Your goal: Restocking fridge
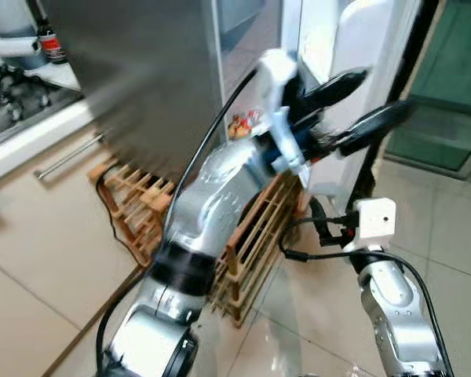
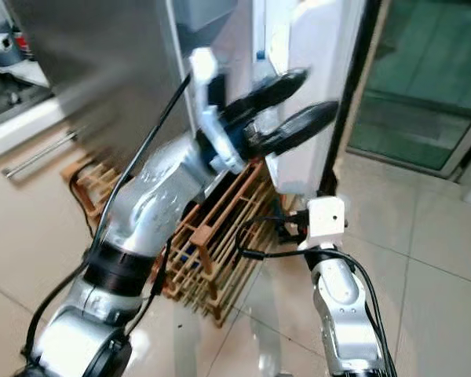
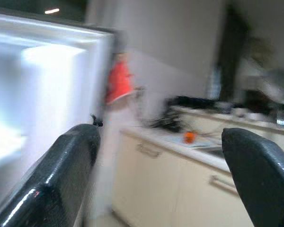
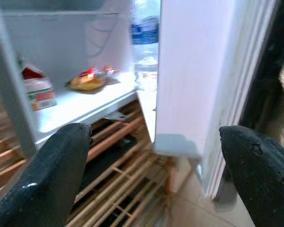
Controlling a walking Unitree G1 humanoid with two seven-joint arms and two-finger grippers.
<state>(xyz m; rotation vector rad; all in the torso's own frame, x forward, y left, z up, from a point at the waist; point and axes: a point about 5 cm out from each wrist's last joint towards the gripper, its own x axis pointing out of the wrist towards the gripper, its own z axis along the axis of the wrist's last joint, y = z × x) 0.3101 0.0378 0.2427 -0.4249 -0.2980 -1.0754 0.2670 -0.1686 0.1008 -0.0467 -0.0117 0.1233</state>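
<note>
Left gripper [image 2: 286,106] fingers spread beside the upright fridge door [image 2: 314,94].

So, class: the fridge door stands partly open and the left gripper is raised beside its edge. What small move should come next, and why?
Probably swing the door wider. The left gripper is open at the door's edge and holds nothing, and the right gripper hangs open low by the wooden rack. The gap to the shelf looks narrow.

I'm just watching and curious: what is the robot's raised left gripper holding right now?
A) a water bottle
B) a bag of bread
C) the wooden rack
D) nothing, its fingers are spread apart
D: the left gripper is up by the fridge door with its two black fingers apart and nothing between them.
</note>
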